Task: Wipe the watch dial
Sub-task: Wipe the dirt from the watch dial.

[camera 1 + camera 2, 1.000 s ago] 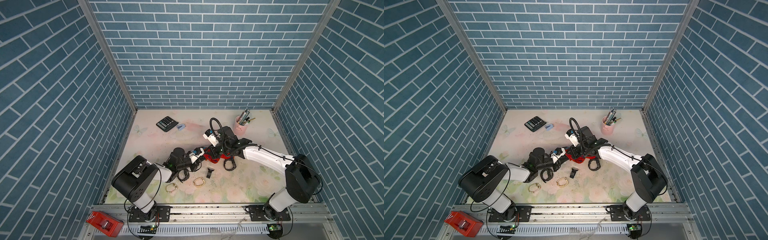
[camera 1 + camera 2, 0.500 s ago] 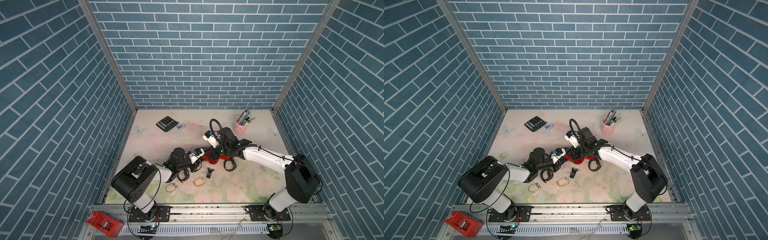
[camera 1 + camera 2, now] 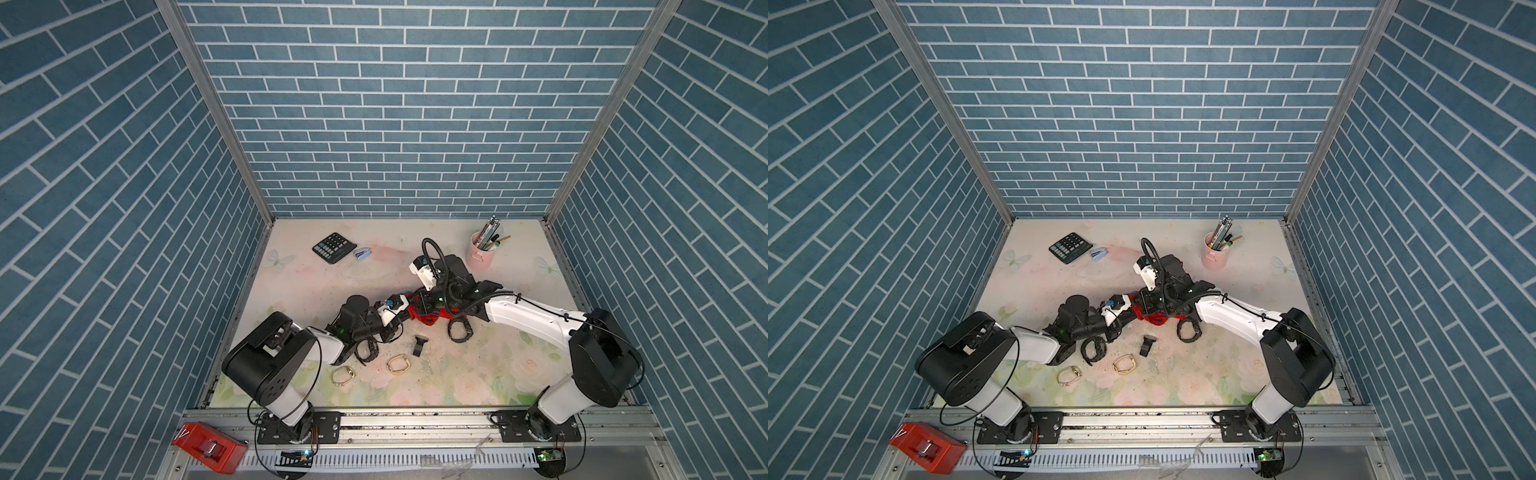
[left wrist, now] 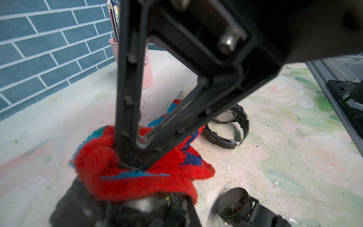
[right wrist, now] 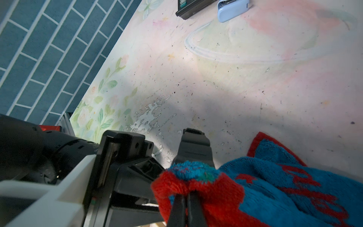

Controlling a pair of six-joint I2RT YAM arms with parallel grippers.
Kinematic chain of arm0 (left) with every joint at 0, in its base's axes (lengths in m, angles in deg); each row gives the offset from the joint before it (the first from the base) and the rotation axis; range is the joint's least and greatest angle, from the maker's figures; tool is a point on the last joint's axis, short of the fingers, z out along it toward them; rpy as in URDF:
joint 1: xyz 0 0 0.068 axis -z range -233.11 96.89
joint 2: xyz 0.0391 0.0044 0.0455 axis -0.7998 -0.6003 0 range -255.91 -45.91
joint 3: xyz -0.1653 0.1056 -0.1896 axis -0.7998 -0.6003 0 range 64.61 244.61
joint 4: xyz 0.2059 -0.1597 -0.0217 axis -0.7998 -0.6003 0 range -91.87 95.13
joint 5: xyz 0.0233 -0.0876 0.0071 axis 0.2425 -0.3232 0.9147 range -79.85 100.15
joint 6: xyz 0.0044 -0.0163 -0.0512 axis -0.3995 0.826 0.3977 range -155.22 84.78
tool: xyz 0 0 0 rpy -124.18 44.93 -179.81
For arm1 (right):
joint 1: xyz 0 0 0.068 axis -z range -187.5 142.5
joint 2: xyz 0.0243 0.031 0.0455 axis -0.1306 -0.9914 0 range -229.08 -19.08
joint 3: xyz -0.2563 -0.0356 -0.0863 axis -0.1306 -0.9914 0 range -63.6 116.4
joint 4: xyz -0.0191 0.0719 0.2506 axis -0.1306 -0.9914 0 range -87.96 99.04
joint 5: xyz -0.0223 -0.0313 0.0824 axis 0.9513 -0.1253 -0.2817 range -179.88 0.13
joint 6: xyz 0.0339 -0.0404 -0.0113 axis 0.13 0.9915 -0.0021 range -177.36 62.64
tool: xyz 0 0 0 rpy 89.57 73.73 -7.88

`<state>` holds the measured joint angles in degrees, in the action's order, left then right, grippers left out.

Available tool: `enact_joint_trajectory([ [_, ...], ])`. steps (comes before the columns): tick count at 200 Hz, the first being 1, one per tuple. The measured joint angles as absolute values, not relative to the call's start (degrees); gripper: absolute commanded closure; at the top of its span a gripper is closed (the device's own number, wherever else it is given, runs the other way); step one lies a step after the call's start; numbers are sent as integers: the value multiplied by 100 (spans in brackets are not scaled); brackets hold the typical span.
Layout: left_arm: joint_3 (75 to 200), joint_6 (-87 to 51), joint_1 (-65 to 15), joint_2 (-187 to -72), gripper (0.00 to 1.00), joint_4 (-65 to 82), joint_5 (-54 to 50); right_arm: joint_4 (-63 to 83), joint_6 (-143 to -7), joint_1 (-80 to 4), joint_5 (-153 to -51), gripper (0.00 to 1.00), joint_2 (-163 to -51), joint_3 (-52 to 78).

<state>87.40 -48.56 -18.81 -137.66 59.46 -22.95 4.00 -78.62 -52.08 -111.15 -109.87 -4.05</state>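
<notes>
Two grippers meet near the tabletop's (image 3: 457,386) middle: the left gripper (image 3: 406,319) clamps the watch (image 5: 193,149) to steady it, while the right gripper (image 5: 185,198), pinched tight on the red cloth (image 5: 275,192), presses it over the hidden dial.

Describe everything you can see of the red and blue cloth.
The cloth is looped terry towelling, red on one face with blue patterning, blue with red marks on the other. It is bunched near the middle of the table. The right gripper has its fingers shut on a red fold, holding it over a watch whose black strap pokes out beneath.
</notes>
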Motion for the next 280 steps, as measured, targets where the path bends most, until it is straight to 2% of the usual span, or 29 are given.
enact_joint_trajectory([
  [75, 8740, -4869, -1865, -13766, 100, 5808, -2374, 792, -7779, -5062, -12217, 100, -10989, -735],
  [178, 8718, -4620, -1826, -13770, 100, 5742, -2389, 158, -7508, -4957, -11692, 100, -10982, -730],
  [280, 8816, -4637, -1850, -13943, 100, 6158, -2358, 567, -7908, -4810, -11948, 100, -11157, -448],
])
